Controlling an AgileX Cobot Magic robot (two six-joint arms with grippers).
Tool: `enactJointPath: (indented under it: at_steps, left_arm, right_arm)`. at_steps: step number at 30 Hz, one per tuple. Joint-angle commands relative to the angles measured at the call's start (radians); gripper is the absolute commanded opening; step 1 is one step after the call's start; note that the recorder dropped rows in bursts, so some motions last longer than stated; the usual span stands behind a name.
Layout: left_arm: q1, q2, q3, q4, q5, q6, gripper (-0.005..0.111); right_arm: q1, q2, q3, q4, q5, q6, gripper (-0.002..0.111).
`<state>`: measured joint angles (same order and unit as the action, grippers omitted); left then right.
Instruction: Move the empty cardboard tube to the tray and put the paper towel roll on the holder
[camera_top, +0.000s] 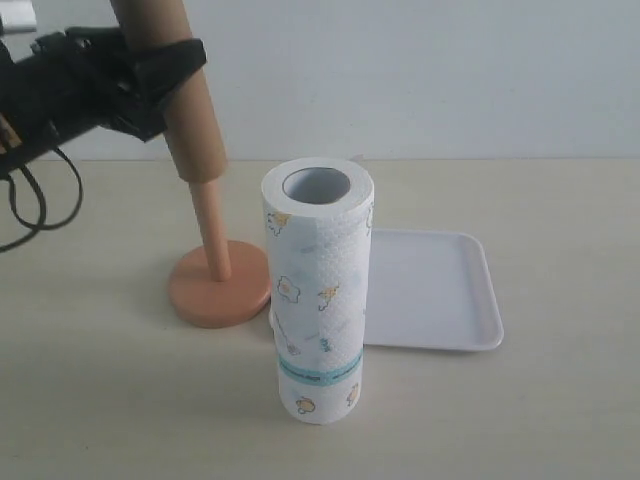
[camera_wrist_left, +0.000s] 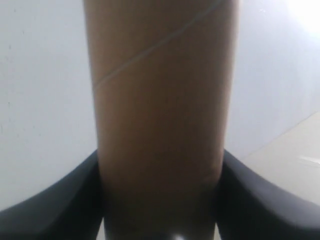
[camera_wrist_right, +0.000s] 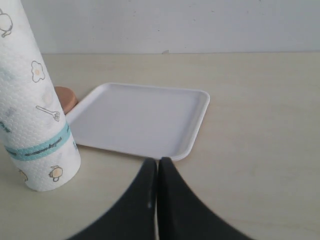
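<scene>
The left gripper (camera_top: 160, 75) is grasping the long brown cardboard tube (camera_top: 205, 140) tilted, to free the orange wooden holder (camera_top: 215, 290); the right gripper (camera_wrist_right: 157, 170) is idling, jaws clenched empty.

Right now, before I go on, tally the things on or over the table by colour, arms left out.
White: 2 (tray, paper towel roll)
Brown cardboard: 1 (cardboard tube, clamped in the left gripper)
Orange-brown wood: 1 (holder)
Total: 4
</scene>
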<state>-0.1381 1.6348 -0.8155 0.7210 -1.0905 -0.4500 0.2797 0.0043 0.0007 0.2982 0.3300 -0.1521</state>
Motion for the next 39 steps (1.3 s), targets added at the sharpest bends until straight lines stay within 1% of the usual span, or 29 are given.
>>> enactJointPath:
  at_steps: [1, 3, 5, 10, 14, 16, 19, 21, 23, 24, 25, 26, 27, 33, 36, 39]
  left_arm:
    - [-0.001, -0.148, -0.007, 0.009, 0.100, -0.043, 0.004]
    - [-0.001, -0.207, -0.014, 0.009, 0.139, -0.068, 0.004]
    - [-0.001, -0.268, -0.038, 0.048, 0.193, -0.126, 0.004]
    - [-0.003, -0.382, -0.146, 0.259, 0.317, -0.322, 0.004]
    - [-0.003, -0.435, -0.261, 0.433, 0.415, -0.526, 0.004]
    - [-0.003, -0.447, -0.320, 0.518, 0.420, -0.608, 0.004]
    - [-0.003, -0.453, -0.398, 0.592, 0.415, -0.726, 0.004]
    - [-0.003, -0.451, -0.449, 0.670, 0.415, -0.805, 0.004]
    - [-0.011, -0.440, -0.514, 0.822, 0.414, -0.914, 0.004]
    - [-0.026, -0.432, -0.551, 0.910, 0.426, -0.971, 0.004]
    - [-0.047, -0.422, -0.591, 1.023, 0.442, -1.065, 0.004]
    - [-0.060, -0.409, -0.617, 1.023, 0.441, -1.113, 0.004]
    - [-0.066, -0.399, -0.640, 1.023, 0.436, -1.125, 0.004]
    - [-0.131, -0.315, -0.764, 1.023, 0.453, -1.157, 0.004]
    - [-0.167, -0.281, -0.781, 1.023, 0.463, -1.157, 0.004]
    - [-0.175, -0.268, -0.781, 1.023, 0.449, -1.170, 0.004]
  right_arm:
    - [-0.002, -0.004, -0.001, 0.001, -0.008, -0.004, 0.000]
    - [-0.002, -0.004, -0.001, 0.001, -0.008, -0.004, 0.000]
    - [-0.002, -0.004, -0.001, 0.001, -0.008, -0.004, 0.000]
    - [-0.002, -0.004, -0.001, 0.001, -0.008, -0.004, 0.000]
    - [-0.002, -0.004, -0.001, 0.001, -0.008, -0.004, 0.000]
    - [-0.002, -0.004, -0.001, 0.001, -0.008, -0.004, 0.000]
    - [-0.002, -0.004, -0.001, 0.001, -0.008, -0.004, 0.000]
    - [-0.002, -0.004, -0.001, 0.001, -0.008, -0.004, 0.000]
    - [-0.002, -0.004, -0.001, 0.001, -0.008, -0.004, 0.000]
    - [-0.002, -0.004, -0.001, 0.001, -0.008, -0.004, 0.000]
    - [-0.002, -0.004, -0.001, 0.001, -0.008, -0.004, 0.000]
    - [-0.002, -0.004, -0.001, 0.001, -0.008, -0.004, 0.000]
    - [-0.002, -0.004, -0.001, 0.001, -0.008, -0.004, 0.000]
    - [-0.002, -0.004, -0.001, 0.001, -0.010, -0.004, 0.000]
    - [-0.002, -0.004, -0.001, 0.001, -0.010, -0.004, 0.000]
    - [-0.002, -0.004, -0.001, 0.001, -0.009, -0.004, 0.000]
